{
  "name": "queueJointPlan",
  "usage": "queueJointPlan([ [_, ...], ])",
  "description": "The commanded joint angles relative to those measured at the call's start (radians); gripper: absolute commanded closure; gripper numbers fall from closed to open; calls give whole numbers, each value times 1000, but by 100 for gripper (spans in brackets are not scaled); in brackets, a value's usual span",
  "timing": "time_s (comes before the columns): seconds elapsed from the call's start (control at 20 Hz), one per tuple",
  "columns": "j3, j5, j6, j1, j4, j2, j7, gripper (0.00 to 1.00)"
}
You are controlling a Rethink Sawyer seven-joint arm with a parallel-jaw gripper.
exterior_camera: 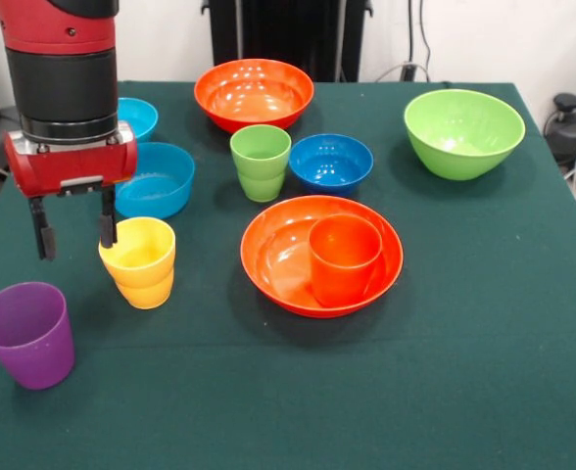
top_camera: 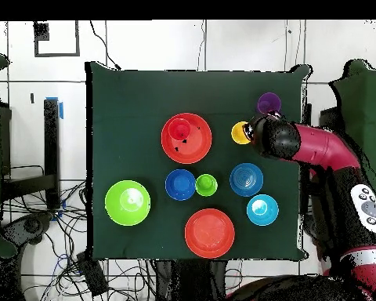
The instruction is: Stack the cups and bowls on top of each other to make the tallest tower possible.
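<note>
While the red and black arm hangs over the side of the desk (exterior_camera: 484, 392), I see its claw (exterior_camera: 72, 231) with both black fingers spread and holding nothing. One finger sits just at the rim of the yellow plastic cup with the stepped waist (exterior_camera: 140, 261); the other hangs off to the side of it, above the green cloth. I cannot tell whether the nearer finger touches the rim.

The purple plastic tumbler (exterior_camera: 27, 334) stands upright near the yellow cup, apart from it, close to the desk's corner. The orange plastic tumbler (exterior_camera: 344, 258) stands upright inside a large glossy orange bowl (exterior_camera: 273, 259), off to one side of the bowl's floor. The green plastic cup with the stepped waist (exterior_camera: 261, 162) stands on the cloth just beside the small dark blue bowl (exterior_camera: 330, 163).

Behind those, the second large orange bowl (exterior_camera: 254, 93) sits empty near the desk's far edge. The large lime green bowl (exterior_camera: 463, 132) stands alone, well apart from the rest. Two light blue bowls lie behind the arm: the larger light blue bowl (exterior_camera: 161, 181) partly hidden by the claw's red housing, the smaller light blue bowl (exterior_camera: 139, 117) beyond it.

From overhead, the arm's wrist covers the spot between yellow cup and purple tumbler; all the bowls sit open side up.
</note>
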Motion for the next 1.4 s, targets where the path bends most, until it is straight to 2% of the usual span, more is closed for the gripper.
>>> queueJointPlan([
  [0.05, -20, -86, 63, 24, 45, 18, -21, 0],
  [1.4, 1, -59, 52, -3, 78, 29, -23, 0],
])
